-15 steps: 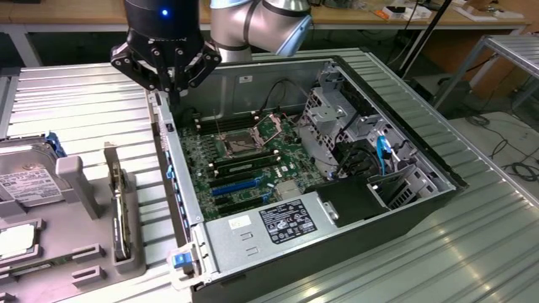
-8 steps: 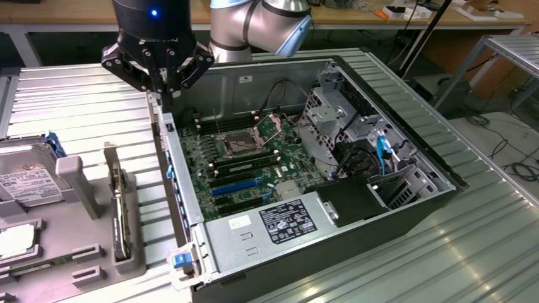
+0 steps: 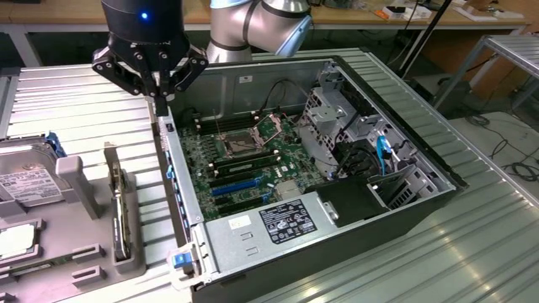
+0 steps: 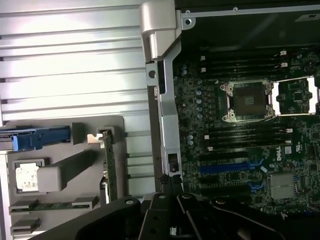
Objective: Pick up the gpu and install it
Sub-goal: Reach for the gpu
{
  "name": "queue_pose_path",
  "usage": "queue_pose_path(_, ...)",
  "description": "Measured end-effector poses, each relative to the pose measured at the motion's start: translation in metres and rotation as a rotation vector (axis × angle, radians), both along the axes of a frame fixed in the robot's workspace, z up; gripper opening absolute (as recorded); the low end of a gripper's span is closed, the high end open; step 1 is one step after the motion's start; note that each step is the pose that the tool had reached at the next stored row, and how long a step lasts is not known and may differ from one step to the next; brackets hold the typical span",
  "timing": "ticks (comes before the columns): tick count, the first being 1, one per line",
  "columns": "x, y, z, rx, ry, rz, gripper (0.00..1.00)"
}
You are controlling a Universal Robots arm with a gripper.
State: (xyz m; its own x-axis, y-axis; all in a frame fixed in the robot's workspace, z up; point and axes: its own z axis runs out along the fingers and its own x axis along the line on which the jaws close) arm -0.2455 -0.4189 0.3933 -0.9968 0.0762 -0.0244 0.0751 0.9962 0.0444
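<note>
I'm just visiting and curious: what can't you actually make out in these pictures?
- gpu: nearly edge-on in both views, so its faces can't be made out.
- hard drive: cut off by the exterior view's left edge.
- power supply label: exterior view, print too small to read.

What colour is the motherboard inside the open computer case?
The motherboard is green, clearest in the exterior view.

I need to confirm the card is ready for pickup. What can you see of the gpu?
The gpu is a thin dark card standing on edge in a slot of the grey holder tray, outside the computer case. A silver metal bracket rises at one end. Seen edge-on, its fan face hardly shows. Only the tray touches it; the shut gripper hangs apart, by the case wall.
</note>
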Motion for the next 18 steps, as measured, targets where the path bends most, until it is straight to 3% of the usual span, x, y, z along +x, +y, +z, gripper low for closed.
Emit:
queue_pose_path(3, -0.002, -0.0053, 0.0000, 0.0000, -0.0001, 0.000, 0.11)
queue_pose_path(12, -0.008, -0.0151, 0.0000, 0.0000, 0.0000, 0.000, 0.11)
queue_pose_path(18, -0.013, -0.0248, 0.0000, -0.0001, 0.0000, 0.000, 0.11)
